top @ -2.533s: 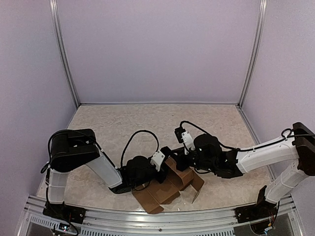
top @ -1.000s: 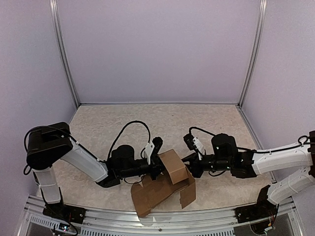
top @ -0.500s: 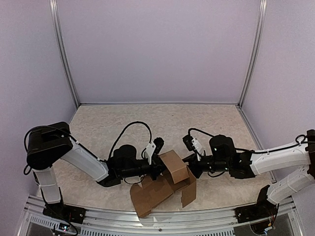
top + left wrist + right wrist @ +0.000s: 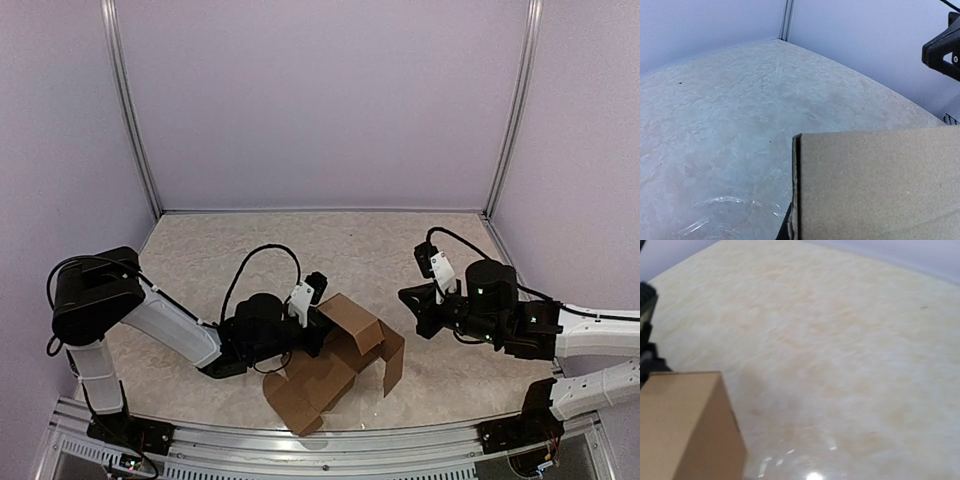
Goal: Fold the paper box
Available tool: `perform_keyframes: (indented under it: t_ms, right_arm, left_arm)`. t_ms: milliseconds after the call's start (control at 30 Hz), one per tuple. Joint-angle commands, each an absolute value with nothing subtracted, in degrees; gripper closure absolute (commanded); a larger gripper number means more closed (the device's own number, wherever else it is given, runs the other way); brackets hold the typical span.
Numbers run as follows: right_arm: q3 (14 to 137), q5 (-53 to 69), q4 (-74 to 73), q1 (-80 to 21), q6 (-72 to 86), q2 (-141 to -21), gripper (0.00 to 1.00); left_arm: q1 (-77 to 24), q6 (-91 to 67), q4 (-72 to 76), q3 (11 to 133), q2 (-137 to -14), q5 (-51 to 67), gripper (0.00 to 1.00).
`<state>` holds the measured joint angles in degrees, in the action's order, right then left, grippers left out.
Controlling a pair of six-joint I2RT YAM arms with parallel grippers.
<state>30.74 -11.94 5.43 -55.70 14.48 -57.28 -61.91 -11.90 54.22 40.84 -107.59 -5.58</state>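
The paper box (image 4: 335, 372) is brown cardboard, partly folded, lying near the table's front edge with one panel raised and a flap standing on its right. My left gripper (image 4: 319, 318) is shut on the raised panel's left edge. In the left wrist view the paper box (image 4: 875, 185) fills the lower right, and one dark finger (image 4: 785, 232) shows beside its doubled edge. My right gripper (image 4: 408, 297) is shut and empty, well to the right of the box. Its fingers do not show in the right wrist view, where the paper box (image 4: 680, 425) sits at the lower left.
Pale walls with metal corner posts (image 4: 130, 120) (image 4: 512, 110) enclose the beige marbled table (image 4: 330, 245). An aluminium rail (image 4: 300, 445) runs along the near edge. The left arm's black cable (image 4: 255, 268) loops above its wrist.
My right arm has drawn back to the right, away from the box. The raised panel has tipped slightly and the right flap now stands free. The left gripper keeps its hold.
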Motion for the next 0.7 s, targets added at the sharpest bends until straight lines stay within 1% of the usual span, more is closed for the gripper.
perform_keyframes:
  t_ms: [0,67,167,200,300,333,467,667]
  right_arm:
    - [32.0,-18.9,-0.2,-55.5,12.6,-53.2,1.0]
    - [31.7,-20.3,-1.6,-55.5,12.5,-52.4,0.99]
    - [31.2,-21.8,-2.0,-55.5,12.8,-51.6,0.91]
    - [31.0,-22.2,-2.0,-55.6,13.0,-51.4,0.86]
    - [30.2,-23.9,-1.8,-55.5,13.9,-50.9,0.69]
    - [29.9,-24.6,-1.8,-55.6,14.2,-50.8,0.65]
    - [29.3,-26.5,-2.3,-55.4,15.1,-50.2,0.58]
    - [28.2,-27.4,-1.7,-55.2,16.2,-49.2,0.52]
  left_arm:
    - [-62.9,-10.7,49.5,42.6,-105.6,-17.3,1.0]
    - [-63.3,-10.3,47.0,43.7,-105.4,-20.5,1.0]
    - [-64.7,-10.3,43.6,45.2,-105.3,-26.4,1.0]
    - [-65.1,-10.4,42.2,45.8,-105.2,-29.5,1.0]
    - [-65.9,-12.0,37.5,48.1,-105.6,-33.7,1.0]
    - [-66.0,-12.8,35.8,49.0,-105.8,-35.1,1.0]
    - [-66.8,-15.3,29.9,52.2,-107.2,-40.9,1.0]
    - [-68.0,-18.9,22.7,55.4,-108.7,-49.8,1.0]
